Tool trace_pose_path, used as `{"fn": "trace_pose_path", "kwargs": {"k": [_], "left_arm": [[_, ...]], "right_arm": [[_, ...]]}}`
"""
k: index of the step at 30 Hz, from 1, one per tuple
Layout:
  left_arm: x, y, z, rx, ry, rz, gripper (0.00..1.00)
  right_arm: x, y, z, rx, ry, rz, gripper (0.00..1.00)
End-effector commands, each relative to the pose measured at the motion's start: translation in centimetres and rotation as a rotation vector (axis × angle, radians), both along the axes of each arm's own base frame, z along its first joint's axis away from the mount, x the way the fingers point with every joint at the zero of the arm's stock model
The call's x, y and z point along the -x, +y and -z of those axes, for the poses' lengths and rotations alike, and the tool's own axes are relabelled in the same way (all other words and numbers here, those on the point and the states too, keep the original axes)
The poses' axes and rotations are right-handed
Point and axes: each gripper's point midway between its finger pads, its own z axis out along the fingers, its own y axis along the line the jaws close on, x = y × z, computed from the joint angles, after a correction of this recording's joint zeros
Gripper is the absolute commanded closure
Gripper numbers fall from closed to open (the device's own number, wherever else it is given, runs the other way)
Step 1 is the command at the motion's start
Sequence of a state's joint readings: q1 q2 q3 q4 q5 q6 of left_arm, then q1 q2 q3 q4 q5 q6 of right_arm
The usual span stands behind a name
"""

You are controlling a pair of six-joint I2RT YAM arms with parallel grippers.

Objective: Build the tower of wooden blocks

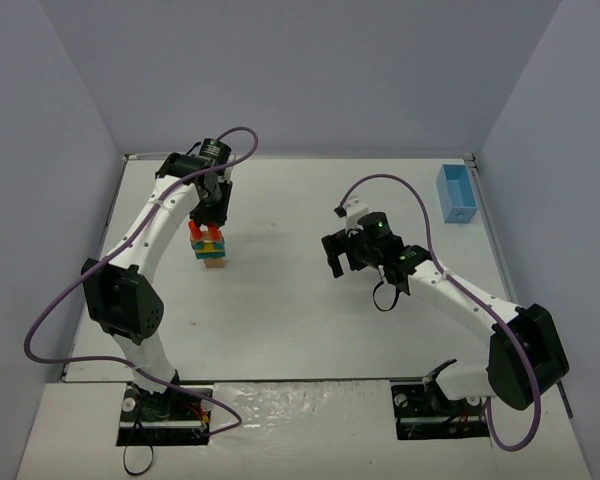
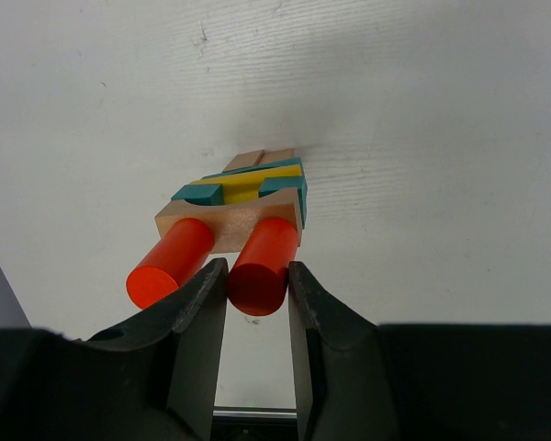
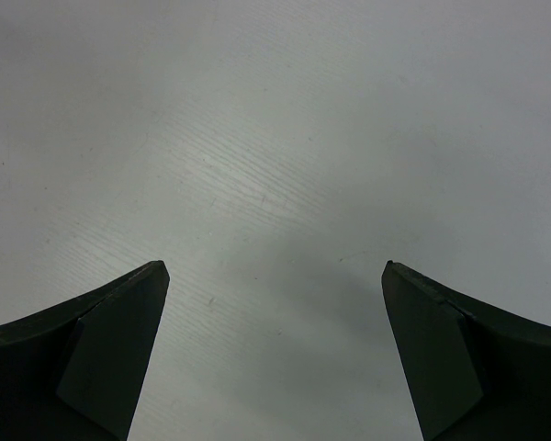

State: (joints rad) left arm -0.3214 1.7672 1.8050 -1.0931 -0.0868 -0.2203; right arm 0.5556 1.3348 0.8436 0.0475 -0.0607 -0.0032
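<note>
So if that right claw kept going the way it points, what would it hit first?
Probably just the white table; the open right gripper has nothing else ahead in its view.

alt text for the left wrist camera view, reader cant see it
The left gripper has its black fingers clamped on a red cylinder that stands beside a second red cylinder atop a small wood block tower of tan, teal and yellow pieces. The tower stands on a white table, seen from above.
</note>
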Motion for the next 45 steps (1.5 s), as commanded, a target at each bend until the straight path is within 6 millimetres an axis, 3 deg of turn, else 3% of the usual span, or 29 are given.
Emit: {"fn": "trace_pose_path", "kwargs": {"k": [1,9,21,33,36,40,42,45], "left_arm": [[-0.4,-0.2,-1.3,0.006,-0.05,-0.007,1.0],[-0.2,-0.1,-1.4,0.001,-0.051,-0.013,0.92],[-0.2,0.2,-1.8,-0.008,-0.065,-0.017,0.64],[-0.2,-0.4,-3.0,0.01,-0.097,-0.001,0.59],[-0.1,-1.0,-4.7,0.039,-0.142,0.011,0.55],[0.0,-0.8,-8.7,0.071,-0.255,-0.006,0.49],[0.4,-0.4,-10.7,0.078,-0.313,-0.017,0.44],[1.9,1.3,-14.8,0.068,-0.44,-0.05,0.35]], "right_arm": [[-1.0,0.6,-1.1,-0.039,-0.042,-0.002,0.0],[-1.0,0.6,-1.2,-0.043,-0.041,-0.005,0.0],[-1.0,0.8,-1.0,-0.046,-0.035,-0.011,0.0],[-1.0,0.8,-1.2,-0.052,-0.037,-0.013,0.0],[-1.0,0.7,-1.9,-0.061,-0.052,-0.012,0.0],[-1.3,0.5,-3.9,-0.103,-0.089,0.013,0.0],[-1.5,0.2,-5.7,-0.131,-0.125,0.031,0.0],[-1.6,-1.0,-10.2,-0.181,-0.213,0.084,0.0]]}}
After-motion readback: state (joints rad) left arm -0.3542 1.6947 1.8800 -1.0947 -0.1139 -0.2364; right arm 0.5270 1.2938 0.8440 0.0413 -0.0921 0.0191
